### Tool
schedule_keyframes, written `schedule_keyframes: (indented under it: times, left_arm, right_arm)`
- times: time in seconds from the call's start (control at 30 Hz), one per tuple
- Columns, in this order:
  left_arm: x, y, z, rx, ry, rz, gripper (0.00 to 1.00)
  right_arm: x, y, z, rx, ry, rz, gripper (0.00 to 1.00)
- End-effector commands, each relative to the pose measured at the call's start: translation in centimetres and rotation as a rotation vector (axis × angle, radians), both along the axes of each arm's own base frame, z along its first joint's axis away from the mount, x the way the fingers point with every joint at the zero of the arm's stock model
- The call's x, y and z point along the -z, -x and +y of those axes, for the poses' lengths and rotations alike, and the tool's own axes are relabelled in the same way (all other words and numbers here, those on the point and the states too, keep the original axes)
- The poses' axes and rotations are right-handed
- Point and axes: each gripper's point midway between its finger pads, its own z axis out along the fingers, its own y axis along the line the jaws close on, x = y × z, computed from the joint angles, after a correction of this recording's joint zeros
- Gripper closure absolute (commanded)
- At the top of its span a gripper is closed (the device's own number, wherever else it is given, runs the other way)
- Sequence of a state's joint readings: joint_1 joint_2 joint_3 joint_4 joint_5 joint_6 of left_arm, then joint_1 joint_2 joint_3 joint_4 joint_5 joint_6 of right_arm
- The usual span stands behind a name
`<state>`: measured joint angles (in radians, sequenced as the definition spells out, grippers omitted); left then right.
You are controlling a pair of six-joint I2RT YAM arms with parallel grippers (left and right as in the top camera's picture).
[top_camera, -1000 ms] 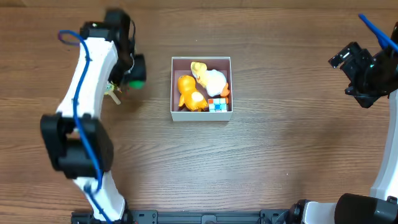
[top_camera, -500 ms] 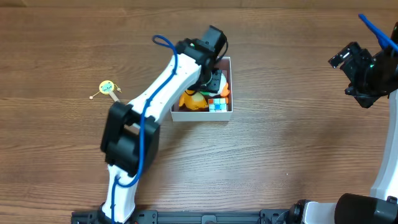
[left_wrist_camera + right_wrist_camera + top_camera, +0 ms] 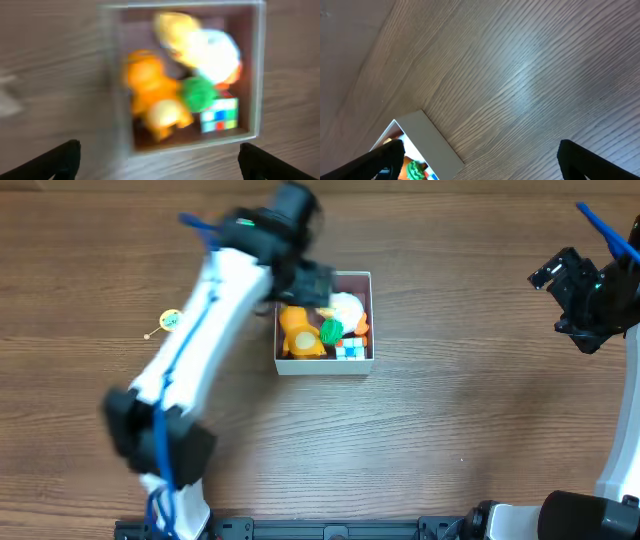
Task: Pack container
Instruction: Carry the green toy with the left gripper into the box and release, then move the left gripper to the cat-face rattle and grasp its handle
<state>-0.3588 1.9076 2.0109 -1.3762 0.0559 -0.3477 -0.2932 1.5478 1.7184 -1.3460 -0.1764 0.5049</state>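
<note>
Toward the counter's left edge lies a small yellow trinket (image 3: 171, 321), well apart from the container (image 3: 320, 365); the left gripper (image 3: 157, 152), spread wide and empty above the container, is nearer.

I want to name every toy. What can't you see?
Left wrist: blur smears the white toy; its shape is unclear.
Overhead: the blurred left arm covers the box's top-left corner.
Right wrist: the edge cuts off all but one box corner.
Overhead: the yellow thing is too small to name.
</note>
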Motion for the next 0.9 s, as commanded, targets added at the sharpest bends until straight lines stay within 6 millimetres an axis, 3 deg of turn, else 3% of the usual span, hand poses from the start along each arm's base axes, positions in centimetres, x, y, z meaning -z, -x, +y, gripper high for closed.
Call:
schedule_keyframes:
  times: [0.0, 0.07, 0.1, 0.13, 0.23, 0.27, 0.37, 0.43, 0.57, 0.7, 0.87]
  left_arm:
    - [-3.1, 0.6, 9.7, -0.180, -0.125, -0.035, 0.00]
    - [-1.7, 1.3, 14.6, -0.290, -0.137, 0.049, 0.00]
    - [-0.8, 1.4, 15.8, -0.317, -0.132, 0.078, 0.00]
    - [1.5, 1.2, 17.4, -0.364, -0.104, 0.122, 0.00]
    - [8.0, 1.0, 18.7, -0.444, -0.028, 0.208, 0.04]
    - [11.0, 1.5, 19.1, -0.487, -0.015, 0.250, 0.06]
    - [16.2, 2.6, 19.5, -0.542, -0.002, 0.316, 0.08]
    - [18.4, 2.8, 19.7, -0.548, -0.003, 0.333, 0.16]
    - [21.1, 1.7, 20.1, -0.551, -0.010, 0.312, 0.22]
    - [22.2, 0.7, 20.3, -0.551, -0.009, 0.288, 0.27]
    - [22.6, 0.2, 21.1, -0.558, -0.048, 0.263, 0.48]
  right_arm:
    - [0.0, -0.2, -0.1, 0.005, -0.001, -0.004, 0.00]
    - [0.0, -0.2, -0.1, 0.005, -0.001, -0.004, 0.00]
    - [0.0, -0.2, -0.1, 0.005, -0.001, -0.004, 0.00]
    - [0.0, -0.2, -0.1, 0.005, -0.001, -0.004, 0.00]
    - [0.0, -0.2, -0.1, 0.005, -0.001, -0.004, 0.00]
    - [0.0, -0.2, -0.1, 0.005, -0.001, -0.005, 0.00]
    - [0.0, -0.2, -0.1, 0.005, -0.001, -0.004, 0.00]
    - [0.0, -0.2, -0.1, 0.005, -0.001, -0.005, 0.00]
    - [0.0, -0.2, -0.1, 0.005, -0.001, -0.004, 0.00]
    - [0.0, -0.2, -0.1, 0.005, -0.001, -0.004, 0.00]
    - [0.0, -0.2, -0.1, 0.005, -0.001, -0.005, 0.00]
